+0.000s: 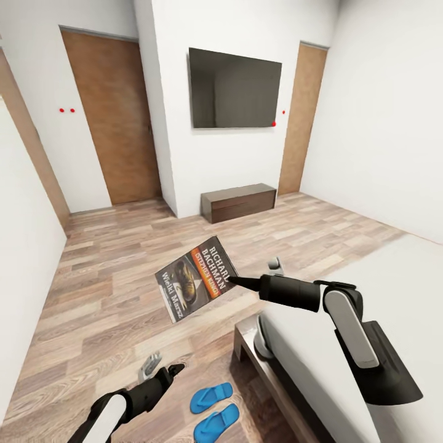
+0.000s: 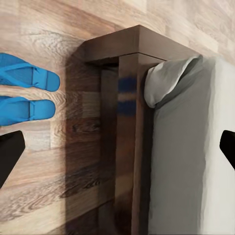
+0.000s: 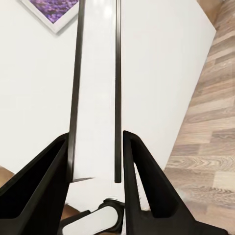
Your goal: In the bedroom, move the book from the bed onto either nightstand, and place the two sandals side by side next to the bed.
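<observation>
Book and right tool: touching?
Touching. The right wrist view shows the book edge-on, pinched between the right tool's fingers; the head view shows it held aloft over the floor.

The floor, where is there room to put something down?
Bare floor spreads wide between the doors, the dark bench and the bed. It is crowded by the bed's corner, where the blue sandals lie side by side and the left gripper hovers.

Two blue sandals (image 2: 25,93) side by side on wood floor (image 2: 54,166) near the bed's (image 2: 129,98) dark corner
</observation>
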### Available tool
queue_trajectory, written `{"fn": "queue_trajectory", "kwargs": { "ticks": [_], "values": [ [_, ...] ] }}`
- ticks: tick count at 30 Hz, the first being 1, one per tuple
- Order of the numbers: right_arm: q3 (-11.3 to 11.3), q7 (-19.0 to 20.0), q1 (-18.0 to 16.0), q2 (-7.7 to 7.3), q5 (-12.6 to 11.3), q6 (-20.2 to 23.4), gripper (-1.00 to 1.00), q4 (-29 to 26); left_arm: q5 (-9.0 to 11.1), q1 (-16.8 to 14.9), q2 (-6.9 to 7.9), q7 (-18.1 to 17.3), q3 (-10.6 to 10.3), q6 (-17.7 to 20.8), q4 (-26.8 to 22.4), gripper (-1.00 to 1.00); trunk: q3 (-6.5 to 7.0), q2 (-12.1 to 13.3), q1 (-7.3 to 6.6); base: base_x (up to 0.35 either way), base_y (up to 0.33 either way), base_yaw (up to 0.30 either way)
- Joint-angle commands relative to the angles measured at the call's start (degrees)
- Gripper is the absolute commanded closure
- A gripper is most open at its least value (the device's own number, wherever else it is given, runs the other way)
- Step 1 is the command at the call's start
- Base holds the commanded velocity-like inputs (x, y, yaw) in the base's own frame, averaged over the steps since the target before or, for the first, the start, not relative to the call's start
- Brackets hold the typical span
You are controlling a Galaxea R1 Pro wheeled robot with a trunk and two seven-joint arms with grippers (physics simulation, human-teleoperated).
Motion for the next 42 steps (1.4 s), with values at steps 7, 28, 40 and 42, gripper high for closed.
{"fn": "queue_trajectory", "kwargs": {
  "ticks": [7,28,40,42],
  "values": [
    [-0.07,0.46,-0.04,0.00,-0.06,0.17,1.00,-0.04,0.61,0.82,1.69,-0.60,0.70,0.11,-0.46,-1.00,-0.05,-0.03,-0.01,0.000,0.000,0.285],
    [0.10,0.40,-0.04,0.05,0.02,0.17,1.00,-0.04,0.13,1.15,1.77,-0.61,0.74,0.03,-0.09,-1.00,-0.05,-0.03,-0.01,0.000,0.000,0.285],
    [0.04,-2.60,-0.04,0.05,-0.12,0.17,1.00,-0.04,0.10,1.13,1.71,-0.61,0.48,0.03,0.01,-1.00,-0.05,-0.03,-0.01,0.001,0.003,0.285],
    [0.00,-2.72,-0.04,0.04,-0.13,0.17,1.00,-0.04,0.07,1.13,1.74,-0.61,0.44,0.03,0.01,-1.00,-0.05,-0.03,-0.01,0.050,0.107,0.285]
  ]
}}
